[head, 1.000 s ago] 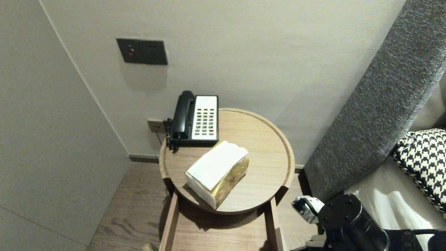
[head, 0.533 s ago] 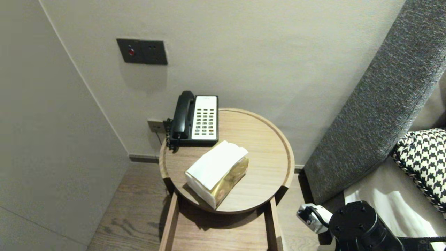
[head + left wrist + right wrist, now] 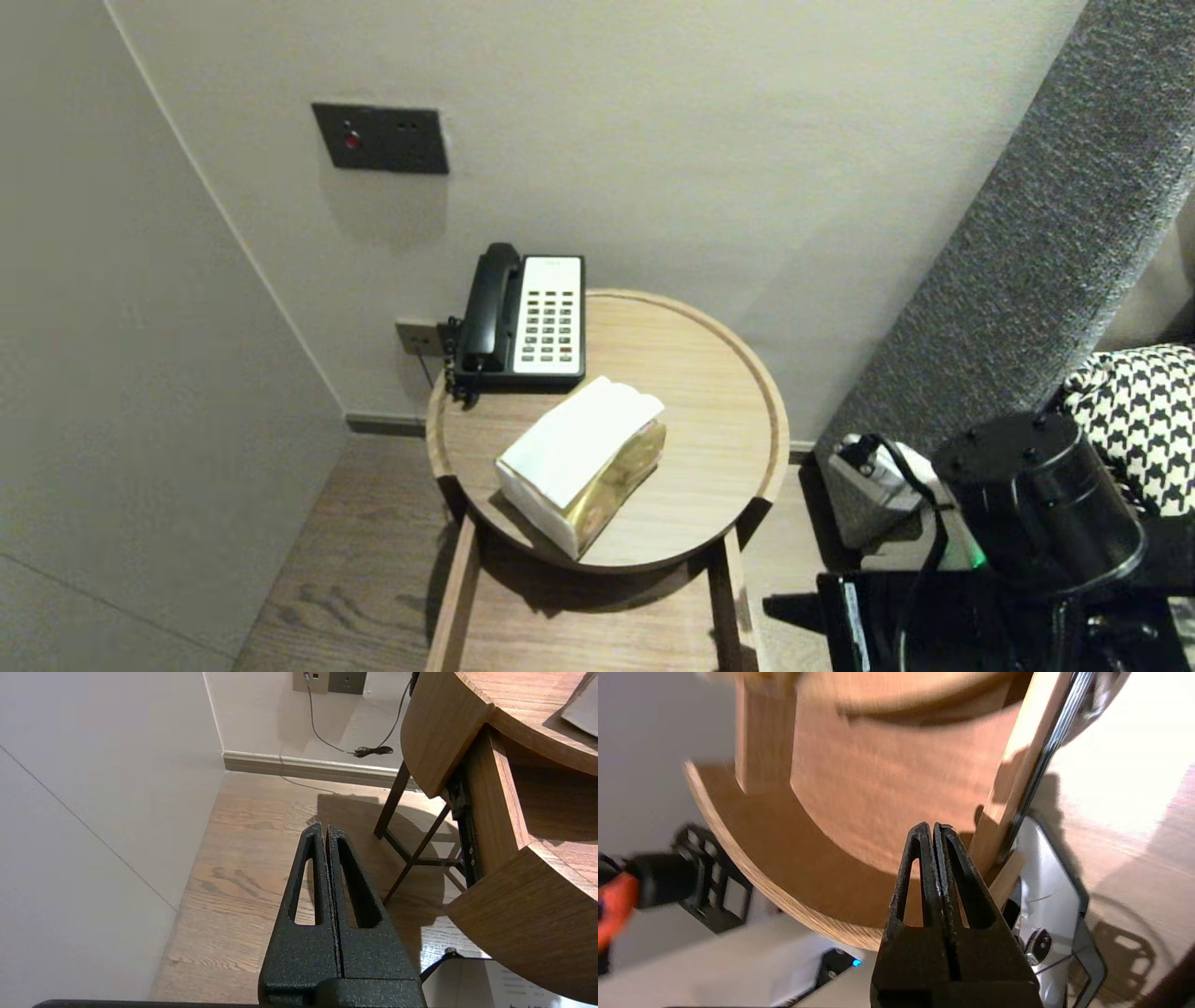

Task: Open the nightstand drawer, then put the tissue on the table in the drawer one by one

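Indoors, beside a grey bed headboard [image 3: 1027, 261], the round wooden worktop [image 3: 709, 373] stands above and to the left of the right gripper [image 3: 928, 828], whose jaws are pressed together on nothing. The open drawer [image 3: 878, 793] beneath the worktop lies straight ahead of those jaws. Its long side wall and metal rail [image 3: 1052, 737] run away just beside their tips. The tissue box [image 3: 579, 462], slanted toward the telephone [image 3: 523, 317], sits higher and well to their left. The left gripper [image 3: 323, 828], jaws likewise together, hangs parked over the floor [image 3: 243, 858], seemingly farther from the drawer.
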Available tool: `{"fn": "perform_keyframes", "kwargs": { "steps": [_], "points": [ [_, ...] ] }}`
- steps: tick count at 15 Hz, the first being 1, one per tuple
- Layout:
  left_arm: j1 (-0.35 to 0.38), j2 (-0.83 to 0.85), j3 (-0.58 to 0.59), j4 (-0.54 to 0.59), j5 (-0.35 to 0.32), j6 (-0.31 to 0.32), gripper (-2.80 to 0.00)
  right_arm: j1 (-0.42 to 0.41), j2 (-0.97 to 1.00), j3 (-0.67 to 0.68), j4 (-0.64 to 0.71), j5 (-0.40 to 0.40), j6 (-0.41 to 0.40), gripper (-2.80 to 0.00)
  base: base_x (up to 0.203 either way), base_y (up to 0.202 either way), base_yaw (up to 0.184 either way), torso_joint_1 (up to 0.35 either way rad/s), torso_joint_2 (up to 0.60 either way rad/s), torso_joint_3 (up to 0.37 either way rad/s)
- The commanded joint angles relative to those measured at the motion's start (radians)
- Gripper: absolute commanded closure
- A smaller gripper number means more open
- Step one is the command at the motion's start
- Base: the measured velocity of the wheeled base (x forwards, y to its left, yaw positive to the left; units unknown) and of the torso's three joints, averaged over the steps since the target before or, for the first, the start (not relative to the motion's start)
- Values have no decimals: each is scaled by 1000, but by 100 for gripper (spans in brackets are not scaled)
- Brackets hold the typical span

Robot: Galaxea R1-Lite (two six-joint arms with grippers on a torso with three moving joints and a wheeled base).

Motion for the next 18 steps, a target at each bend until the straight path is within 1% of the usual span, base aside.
{"fn": "perform_keyframes", "kwargs": {
  "steps": [1, 3, 5, 6, 8, 9, 11, 12, 15, 16, 18],
  "points": [
    [0, 0, 0, 1, 0, 0, 0, -40, -6, -145, 90, 5, -1, 0, 0, 0, 0, 0, 0, 0],
    [0, 0, 1, 1, 0, 0, 0, -56, 40, -253, 156, 12, 2, 0, 0, 0, 0, 0, 0, 0],
    [0, 0, 1, 1, 0, 0, 0, -57, 112, -364, 194, 16, 35, 0, 0, 0, 0, 0, 0, 0],
    [0, 0, 0, 1, 0, 0, 0, -56, 143, -428, 219, 18, 71, 0, 0, 0, 0, 0, 0, 0],
    [0, 0, 0, 1, 0, 0, 0, -52, 206, -565, 273, 35, 189, 0, 0, 0, 0, 0, 0, 0],
    [0, 0, 0, 1, 0, 0, 0, -53, 233, -624, 312, 66, 245, 0, 0, 0, 0, 0, 0, 0],
    [0, 0, 0, 1, 0, 0, 0, -64, 269, -750, 416, 159, 306, 0, 0, 0, 0, 0, 0, 0],
    [0, 0, 0, 1, 0, 0, 0, -69, 282, -799, 455, 184, 320, -280, 0, 0, 0, 0, 0, 0],
    [0, 0, 0, 1, 0, 0, 0, -65, 304, -880, 489, 203, 323, -280, 0, 0, 0, 0, 0, 0],
    [0, 0, 0, 1, 0, 0, 0, -62, 317, -913, 519, 204, 318, -280, 0, 0, 0, 0, 0, 0],
    [0, 0, 0, 1, 0, 0, 0, -53, 372, -1013, 648, 205, 307, -280, 0, 0, 0, 0, 0, 0]
  ]
}}
